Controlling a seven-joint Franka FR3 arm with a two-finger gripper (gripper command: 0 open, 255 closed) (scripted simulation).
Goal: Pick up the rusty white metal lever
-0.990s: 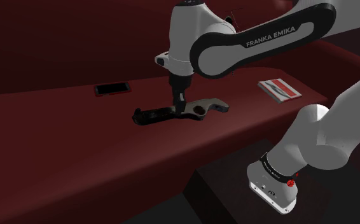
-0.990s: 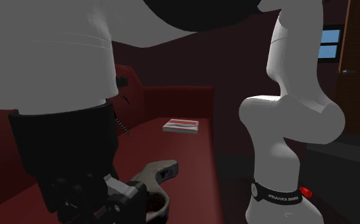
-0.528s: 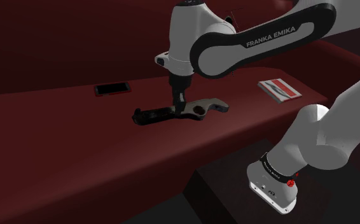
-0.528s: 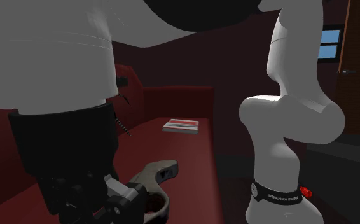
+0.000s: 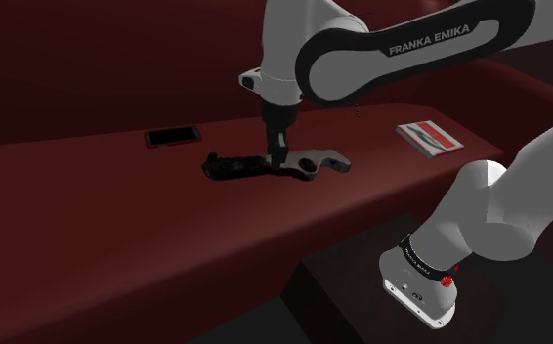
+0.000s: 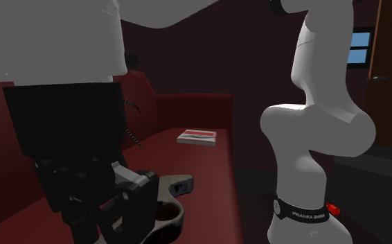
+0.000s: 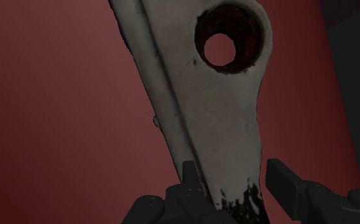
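The lever (image 5: 309,161) is an off-white, stained piece with a dark, blackened end (image 5: 228,165) and a round hole near its pale end. It is tilted, its dark end raised a little above the dark red surface (image 5: 118,225) and its pale end still down on it. My black gripper (image 5: 278,162) points straight down and is shut on the lever's middle. In the wrist view the lever (image 7: 217,121) runs away from the gripper (image 7: 233,179), clasped between the fingers (image 7: 188,181), with its rust-ringed hole at the far end. In the second exterior view the gripper (image 6: 122,208) is close to the camera, with the lever (image 6: 174,186) sticking out past it.
A flat black rectangular device (image 5: 172,136) lies farther back on the red surface. A red and white book (image 5: 429,136) (image 6: 197,136) lies near the surface's end. The surface's front edge drops to a dark floor beside the stand. A lit window (image 6: 359,45) is beyond the arm.
The arm has risen and the lever's dark end has come up off the red surface with the gripper, shifting slightly toward the shoulder view's upper left.
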